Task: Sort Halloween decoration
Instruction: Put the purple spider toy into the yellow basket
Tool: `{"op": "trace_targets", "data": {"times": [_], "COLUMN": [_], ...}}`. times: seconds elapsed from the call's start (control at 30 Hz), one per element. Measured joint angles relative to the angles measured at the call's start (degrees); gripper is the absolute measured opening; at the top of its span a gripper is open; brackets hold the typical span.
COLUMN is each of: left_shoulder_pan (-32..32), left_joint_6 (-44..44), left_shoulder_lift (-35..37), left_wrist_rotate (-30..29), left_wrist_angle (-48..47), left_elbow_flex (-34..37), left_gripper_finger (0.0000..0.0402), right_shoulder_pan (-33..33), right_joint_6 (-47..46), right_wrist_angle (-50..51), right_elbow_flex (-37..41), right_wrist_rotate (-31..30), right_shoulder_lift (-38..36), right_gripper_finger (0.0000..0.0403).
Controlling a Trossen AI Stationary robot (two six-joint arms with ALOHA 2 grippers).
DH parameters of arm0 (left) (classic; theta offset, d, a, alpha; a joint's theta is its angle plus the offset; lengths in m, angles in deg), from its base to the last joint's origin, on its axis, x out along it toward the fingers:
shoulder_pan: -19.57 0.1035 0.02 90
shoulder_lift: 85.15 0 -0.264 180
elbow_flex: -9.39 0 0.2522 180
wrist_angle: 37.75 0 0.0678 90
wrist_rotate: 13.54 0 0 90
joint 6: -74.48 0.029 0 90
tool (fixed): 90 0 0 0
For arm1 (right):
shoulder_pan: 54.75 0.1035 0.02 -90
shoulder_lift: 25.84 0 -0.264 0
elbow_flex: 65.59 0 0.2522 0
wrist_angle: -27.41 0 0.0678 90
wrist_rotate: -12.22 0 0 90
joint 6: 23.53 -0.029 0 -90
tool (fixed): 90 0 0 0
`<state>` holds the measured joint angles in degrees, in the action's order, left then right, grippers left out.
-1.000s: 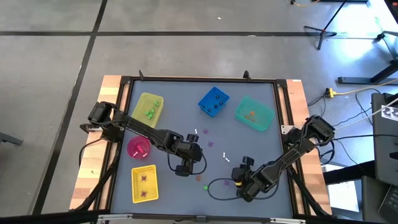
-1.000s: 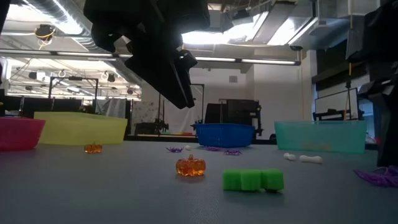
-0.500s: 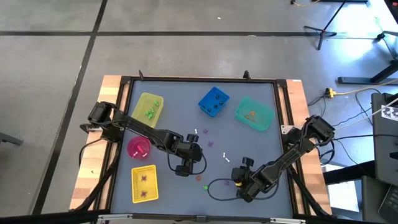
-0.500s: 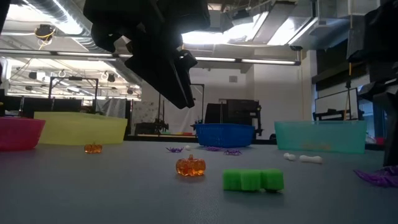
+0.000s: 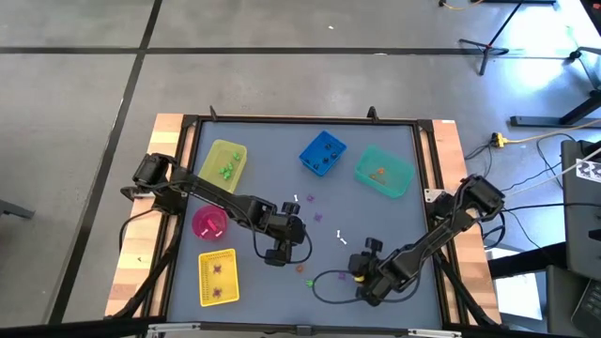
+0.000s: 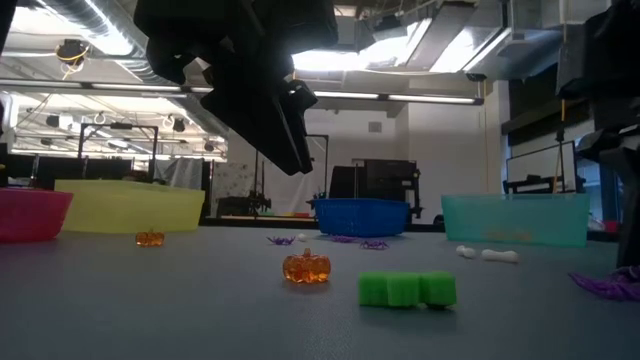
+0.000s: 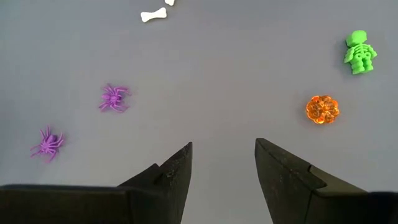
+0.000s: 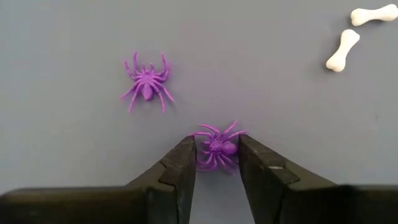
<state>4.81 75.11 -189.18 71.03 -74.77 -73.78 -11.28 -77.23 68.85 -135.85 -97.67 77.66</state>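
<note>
Halloween trinkets lay scattered over the grey surface, and the right claw was right down among them, near the front edge on the right side in the high view. Its 2 fingers bracketed a purple spider, 1 on each side and pressing at its legs, so it was gripping that spider on the surface. A second purple spider sat just beyond, apart from the claw, and 2 white bones lay off to one side.

Over to the left claw: it hung above the middle of the surface, fingers spread open with nothing between them. Past it showed 2 more purple spiders, a white bone, an orange pumpkin and a green skeleton, all loose and well apart.

From table level, an orange pumpkin stood near the green skeleton lying flat up front, with a smaller pumpkin farther back.

Bins ringed the field in the high view: a yellow tub with green pieces inside, a blue bin, a teal bin with something orange in it, a pink bowl, and a yellow basket holding purple pieces.
</note>
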Motion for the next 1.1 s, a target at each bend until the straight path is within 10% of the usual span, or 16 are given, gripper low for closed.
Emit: {"op": "trace_targets", "data": {"times": [0.63, 1.1], "left_shoulder_pan": [-0.07, -2.27], "left_joint_6": [-0.5, -0.57], "left_shoulder_lift": [9.37, 12.17], "left_wrist_rotate": [-0.17, -0.04], "left_wrist_angle": [-6.75, -6.95], "left_elbow_flex": [0.02, 0.02], "left_gripper_finger": [0.0159, 0.0159], "right_shoulder_pan": [-4.82, -7.82], "right_joint_6": [11.92, 19.83], "right_wrist_angle": [-1.04, 2.07], "right_elbow_flex": [-8.91, -9.89], "right_wrist_rotate": [-7.35, 16.61], "right_shoulder_lift": [0.04, -0.02], "right_gripper_finger": [0.012, 0.012]}}
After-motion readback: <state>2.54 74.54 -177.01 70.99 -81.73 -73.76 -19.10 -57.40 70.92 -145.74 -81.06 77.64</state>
